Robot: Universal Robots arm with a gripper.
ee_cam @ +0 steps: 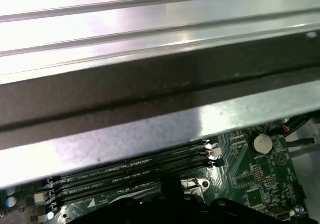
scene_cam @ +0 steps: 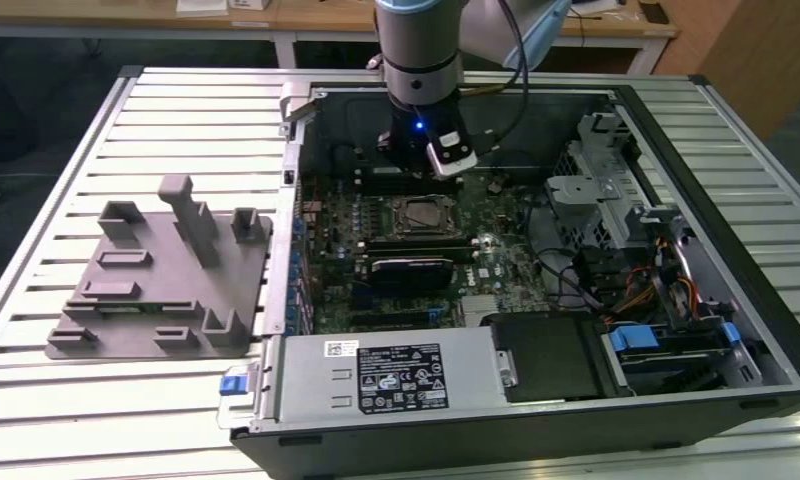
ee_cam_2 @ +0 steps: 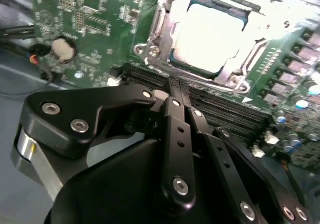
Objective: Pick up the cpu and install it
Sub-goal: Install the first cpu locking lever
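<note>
With the cpu (ee_cam_2: 215,33) seated in the motherboard (ee_cam_2: 100,18) socket, the robot's gripper (ee_cam_2: 176,86), closed and empty, hangs just beside it over the memory slots (ee_cam_2: 225,106); any move should stay vertical, clear of the socket frame.

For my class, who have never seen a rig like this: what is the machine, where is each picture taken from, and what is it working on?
One robot arm with an end effector reaches into an open computer case lying on a slatted metal table. The exterior view looks on from off the arm; both wrist views ride on the arm. In the second wrist view the cpu, a silvery square, sits in the socket of the green motherboard, beyond the black end effector. On the exterior view's left stands a grey fixture plate.
</note>
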